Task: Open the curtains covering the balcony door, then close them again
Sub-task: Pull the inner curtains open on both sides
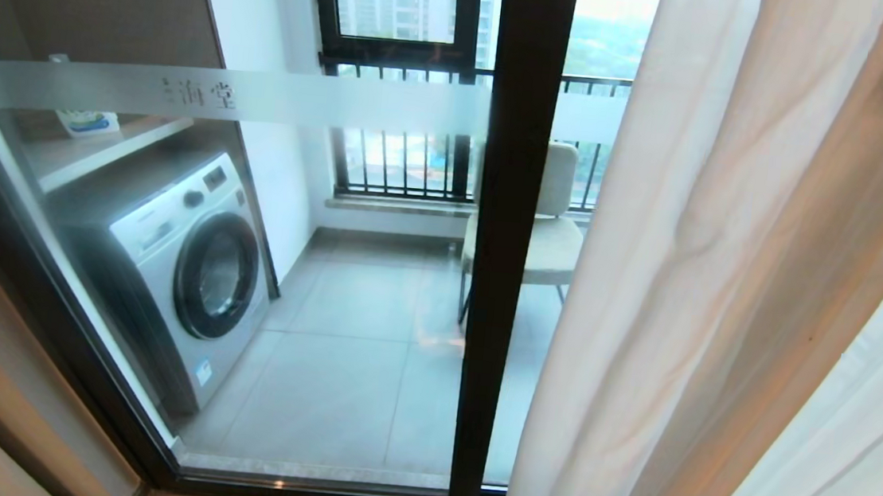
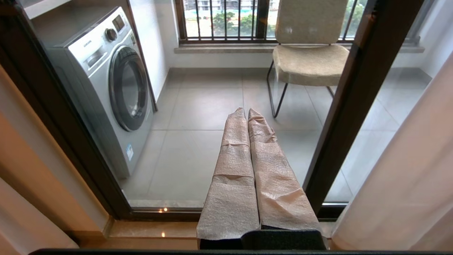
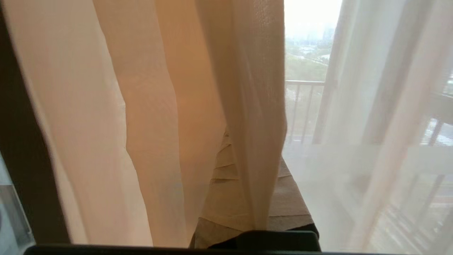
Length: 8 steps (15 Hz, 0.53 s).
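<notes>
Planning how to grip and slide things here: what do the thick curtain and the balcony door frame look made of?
The thick curtain looks like woven, matte beige fabric, hanging in soft folds with visible weave. The door frame looks like dark brown metal with a smooth, slightly glossy finish, though painted wood cannot be excluded.

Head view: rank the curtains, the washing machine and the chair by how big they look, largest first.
1. curtains, filling the right side, though they hang nearest the camera.
2. washing machine, behind the glass on the left.
3. chair, smallest, farther back and partly hidden by the door frame.

Right claw behind curtains
</notes>
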### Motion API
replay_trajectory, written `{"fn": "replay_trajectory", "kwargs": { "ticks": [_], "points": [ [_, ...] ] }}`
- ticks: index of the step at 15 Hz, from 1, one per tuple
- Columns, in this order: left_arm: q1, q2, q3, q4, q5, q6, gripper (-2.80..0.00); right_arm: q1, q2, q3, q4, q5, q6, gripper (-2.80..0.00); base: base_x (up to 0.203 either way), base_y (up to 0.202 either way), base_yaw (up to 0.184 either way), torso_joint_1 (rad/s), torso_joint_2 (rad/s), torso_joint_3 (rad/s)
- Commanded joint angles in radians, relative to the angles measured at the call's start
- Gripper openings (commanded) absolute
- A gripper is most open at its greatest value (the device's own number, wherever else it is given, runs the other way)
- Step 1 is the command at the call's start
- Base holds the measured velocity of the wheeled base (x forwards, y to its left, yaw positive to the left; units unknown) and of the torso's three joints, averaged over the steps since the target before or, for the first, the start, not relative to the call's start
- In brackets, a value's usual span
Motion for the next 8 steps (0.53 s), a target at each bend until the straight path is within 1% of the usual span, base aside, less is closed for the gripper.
{"fn": "replay_trajectory", "kwargs": {
  "ticks": [1, 8],
  "points": [
    [0.0, 0.0, 0.0, 0.0, 0.001, 0.0, -2.8, -0.017, 0.002, -0.001, -0.004, 0.0, -0.001, -2.8, 0.0, -0.192, 0.003, 0.001, 0.0, 0.006],
    [0.0, 0.0, 0.0, 0.0, 0.001, 0.0, -2.8, -0.062, 0.003, -0.005, -0.003, 0.002, 0.004, -2.8, 0.0, -0.19, 0.002, 0.002, 0.0, 0.001]
  ]
}}
